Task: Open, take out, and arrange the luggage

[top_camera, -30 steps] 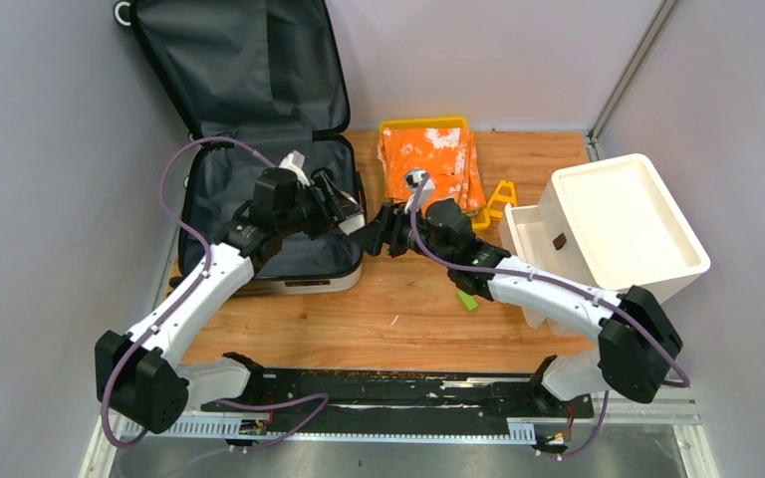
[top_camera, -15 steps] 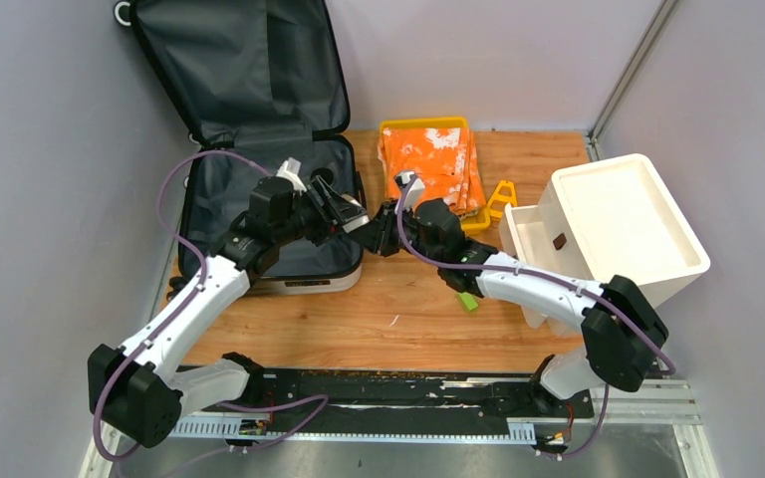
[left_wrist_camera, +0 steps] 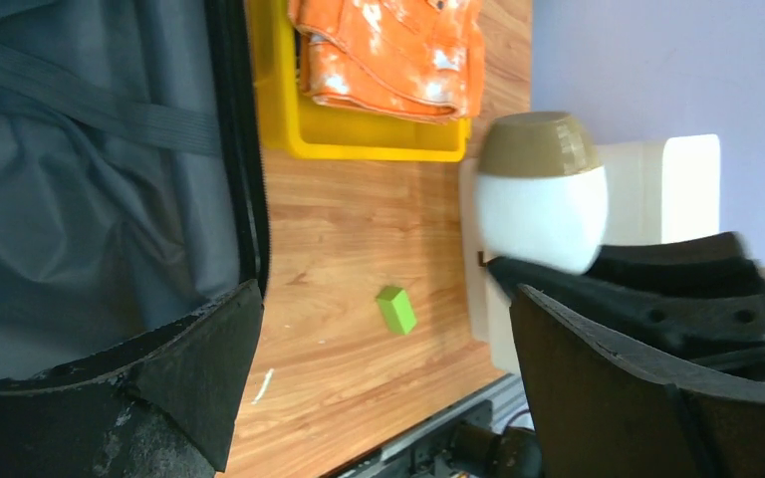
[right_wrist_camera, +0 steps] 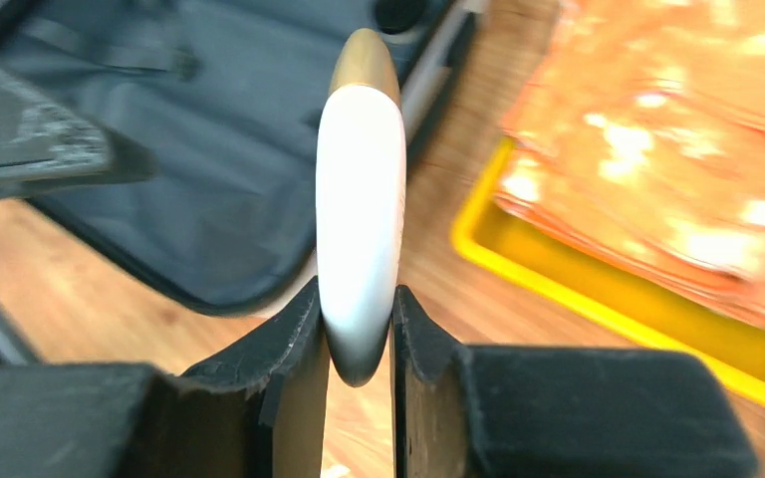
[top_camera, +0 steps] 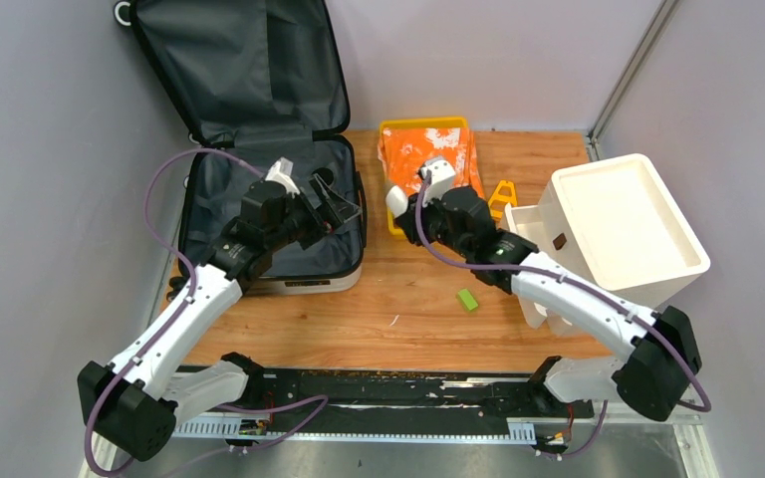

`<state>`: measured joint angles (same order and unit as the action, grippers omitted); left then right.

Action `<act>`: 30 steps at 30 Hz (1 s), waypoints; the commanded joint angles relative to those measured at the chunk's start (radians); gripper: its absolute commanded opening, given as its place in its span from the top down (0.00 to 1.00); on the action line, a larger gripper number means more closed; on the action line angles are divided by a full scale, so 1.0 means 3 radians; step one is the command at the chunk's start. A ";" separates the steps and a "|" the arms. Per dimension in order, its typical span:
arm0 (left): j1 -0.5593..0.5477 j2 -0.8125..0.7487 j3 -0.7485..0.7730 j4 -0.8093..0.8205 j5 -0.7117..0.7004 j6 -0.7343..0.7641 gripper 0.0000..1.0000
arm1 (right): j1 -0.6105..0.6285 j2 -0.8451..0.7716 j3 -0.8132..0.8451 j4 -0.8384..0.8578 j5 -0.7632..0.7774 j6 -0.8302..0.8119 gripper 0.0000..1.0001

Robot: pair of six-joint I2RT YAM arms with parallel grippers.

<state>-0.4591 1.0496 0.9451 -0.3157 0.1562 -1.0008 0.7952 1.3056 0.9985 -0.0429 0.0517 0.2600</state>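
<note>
The luggage [top_camera: 221,204] lies open at the left, its dark grey lining up and its lid [top_camera: 229,70] leaning on the back wall; it also shows in the wrist views [left_wrist_camera: 80,179] [right_wrist_camera: 209,129]. My left gripper [top_camera: 335,206] [left_wrist_camera: 383,383] hangs open over the luggage's right edge with nothing between its fingers. My right gripper [top_camera: 405,215] [right_wrist_camera: 357,311] is shut on a white oval bottle with a tan cap [top_camera: 395,200] [right_wrist_camera: 361,199] [left_wrist_camera: 541,214]. It holds the bottle above the left edge of the yellow tray.
A yellow tray [top_camera: 428,124] [left_wrist_camera: 359,149] of folded orange cloth [top_camera: 438,159] [right_wrist_camera: 677,179] stands behind my right gripper. A white foam box [top_camera: 628,219] fills the right side, a small yellow stand [top_camera: 501,197] beside it. A green block [top_camera: 468,299] [left_wrist_camera: 395,309] lies mid-table.
The two grippers met over the luggage's right edge. The left one opened. The right one shut on the white bottle and carried it away to the right.
</note>
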 commanded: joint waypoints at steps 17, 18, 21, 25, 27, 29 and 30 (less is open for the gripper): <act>-0.0019 0.0336 0.0320 -0.0661 -0.1356 0.2567 0.00 | -0.1068 -0.0606 0.0635 -0.3372 0.1534 -0.1506 1.00; -0.0019 0.0363 0.0342 -0.0677 -0.1282 0.2563 0.00 | -0.1087 -0.0613 0.0619 -0.3413 0.1500 -0.1502 1.00; -0.0019 0.0421 0.0412 -0.0760 -0.1212 0.2592 0.00 | -0.1096 -0.0615 0.0596 -0.3540 0.1530 -0.1450 1.00; -0.0019 0.0498 0.0566 -0.0949 -0.1206 0.2681 0.00 | -0.1141 -0.0600 0.0496 -0.3618 0.1598 -0.1441 0.98; -0.0019 0.0513 0.0616 -0.1027 -0.1206 0.2734 0.00 | -0.1157 -0.0591 0.0451 -0.3625 0.1574 -0.1416 0.94; -0.0019 0.0498 0.0642 -0.1088 -0.1215 0.2792 0.00 | -0.1163 -0.0580 0.0430 -0.3639 0.1563 -0.1379 0.86; -0.0019 0.0489 0.0641 -0.1117 -0.1244 0.2834 0.00 | -0.1166 -0.0565 0.0437 -0.3660 0.1560 -0.1363 0.80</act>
<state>-0.4625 1.2068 1.0912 -0.6106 -0.2081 -0.2150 0.4538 1.1481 1.1275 -1.1175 0.4889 -0.1658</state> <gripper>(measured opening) 0.998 0.235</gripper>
